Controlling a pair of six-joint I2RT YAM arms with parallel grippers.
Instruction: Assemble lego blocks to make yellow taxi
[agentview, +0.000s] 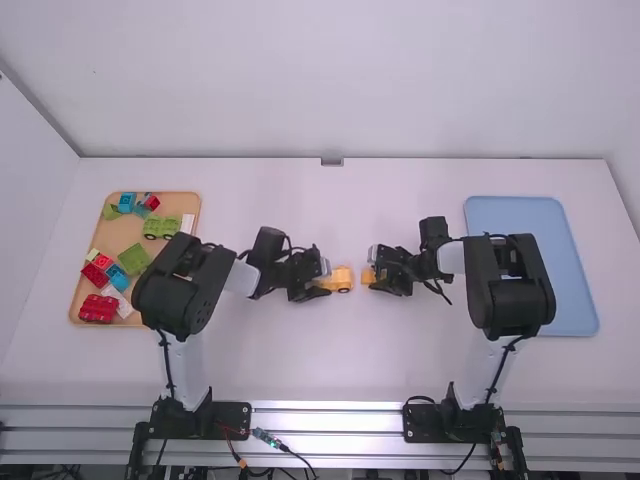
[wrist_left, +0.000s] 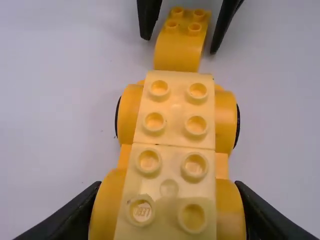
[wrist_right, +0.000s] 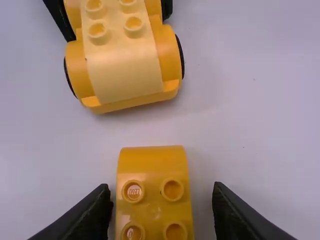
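White table (agentview: 330, 365); yellow car (wrist_left: 175, 122) in snug left claw (agentview: 327, 279), lengthwise toward right claw (agentview: 375, 274), wide around block (wrist_right: 153, 162)

From where I stand, the left tool (agentview: 325, 279) is at a yellow wheeled car body (agentview: 342, 279) on the white surface (agentview: 330, 370); facing it, the right tool (agentview: 373, 271) is at a small yellow block (agentview: 368, 275). Far left, a tan tray (agentview: 118, 236) holds colourful blocks (agentview: 134, 259); far right lies a blue tray (agentview: 572, 300).

Taxi pieces, yellow, two.
Wheeled taxi body (wrist_left: 172, 135), upright, pale studded top; smaller curved block (wrist_right: 153, 162), four studs up, lying apart; both mid-way across white table (agentview: 330, 370).
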